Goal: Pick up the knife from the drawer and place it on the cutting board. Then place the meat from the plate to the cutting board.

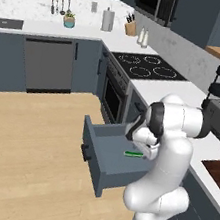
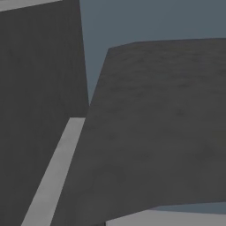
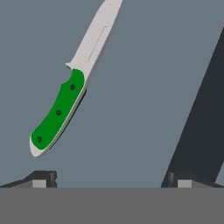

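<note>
Left of centre in the hand view lies the knife (image 3: pixel 65 98), flat on the drawer (image 3: pixel 144 87) floor, its green handle toward the lower left of the frame and its silvery blade running up past the top edge. Both fingertips (image 3: pixel 41 178) rise at the bottom of that frame, spread wide with nothing between them, so the gripper (image 3: pixel 111 180) looks poised above the knife, not yet on it. The handle sits left of the midline between the tips, which suggests the hand needs shifting over before a close would catch it.

Seen in the left base view, the drawer (image 1: pixel 105 158) stands pulled out at mid-frame with a green sliver of the knife (image 1: pixel 134 154) inside, and the arm bends down over it — the hand itself is visible just above the knife. At the right edge, a corner of the cutting board (image 1: pixel 219 173) rests on the counter (image 1: pixel 173 92), waiting.
</note>
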Controlling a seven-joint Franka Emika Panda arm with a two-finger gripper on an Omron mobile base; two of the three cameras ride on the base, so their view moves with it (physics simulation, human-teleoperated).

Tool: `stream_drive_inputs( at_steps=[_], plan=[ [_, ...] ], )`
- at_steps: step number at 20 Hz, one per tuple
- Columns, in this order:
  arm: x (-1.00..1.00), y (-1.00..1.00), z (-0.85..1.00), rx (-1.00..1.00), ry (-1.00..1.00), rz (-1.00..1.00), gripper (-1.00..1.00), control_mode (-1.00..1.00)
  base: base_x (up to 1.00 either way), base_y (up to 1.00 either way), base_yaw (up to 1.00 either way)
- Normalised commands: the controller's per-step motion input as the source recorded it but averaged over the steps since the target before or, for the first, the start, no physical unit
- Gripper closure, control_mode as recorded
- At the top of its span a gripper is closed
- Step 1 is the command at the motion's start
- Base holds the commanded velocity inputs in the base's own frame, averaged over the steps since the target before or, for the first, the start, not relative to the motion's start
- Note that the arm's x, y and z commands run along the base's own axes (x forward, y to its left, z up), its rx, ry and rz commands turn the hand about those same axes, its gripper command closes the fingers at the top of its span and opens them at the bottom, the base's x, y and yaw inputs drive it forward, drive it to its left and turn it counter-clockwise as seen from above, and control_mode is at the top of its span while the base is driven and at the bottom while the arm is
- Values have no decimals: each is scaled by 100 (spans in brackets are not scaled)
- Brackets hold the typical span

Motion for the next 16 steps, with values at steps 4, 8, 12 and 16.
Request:
stream_drive_inputs(
  at_steps=[4,8,12,16],
  plan=[
    [19,-18,-36,-4,0,0,-100,-100,0,0,0],
    [47,0,-8,0,0,0,-100,-100,0,0,0],
    [26,0,-30,-2,0,0,-100,-100,0,0,0],
    [5,0,-42,-4,0,0,-100,-100,0,0,0]
  ],
)
